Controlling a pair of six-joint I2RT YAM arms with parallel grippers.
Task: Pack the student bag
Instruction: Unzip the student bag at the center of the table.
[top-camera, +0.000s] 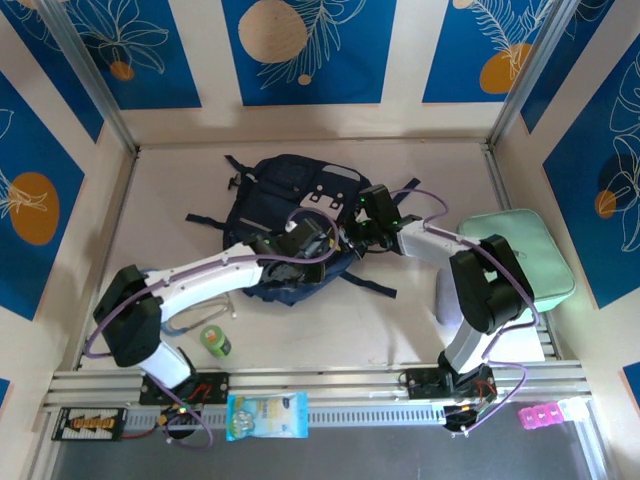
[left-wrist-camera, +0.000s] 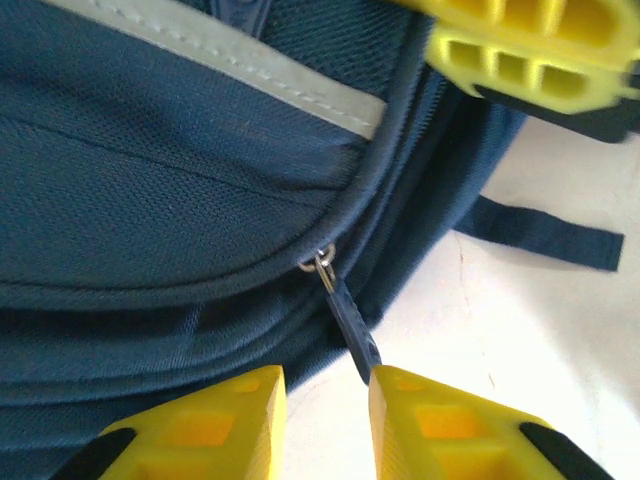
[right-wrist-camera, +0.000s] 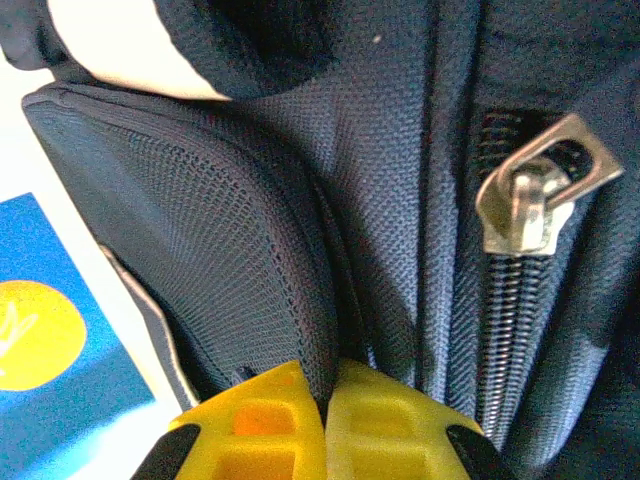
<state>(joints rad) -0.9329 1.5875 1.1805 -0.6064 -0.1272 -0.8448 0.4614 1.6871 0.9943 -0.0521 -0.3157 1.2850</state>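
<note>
Large navy-blue fabric backpack (top-camera: 290, 180) noted mid-table, at 12 o'clock from the arm bases. Right gripper (right-wrist-camera: 325, 385) is clamped shut on its side seam. Left gripper (left-wrist-camera: 325, 385), jaws parted, is nearer the dark strap zipper pull (left-wrist-camera: 345, 315). The pull's long axis runs 11-to-5, with its tip entering the gap.

We see a mint-green flat case (top-camera: 520, 250) lying at the right side of the white table (top-camera: 350, 330); a small green can sits near the front left. On the front rail (top-camera: 380, 382) we find a blue-and-white packet (top-camera: 266, 415); a pink block (top-camera: 545, 416) lies towards its right end; blue floral panels (top-camera: 305, 45) line the walls.
</note>
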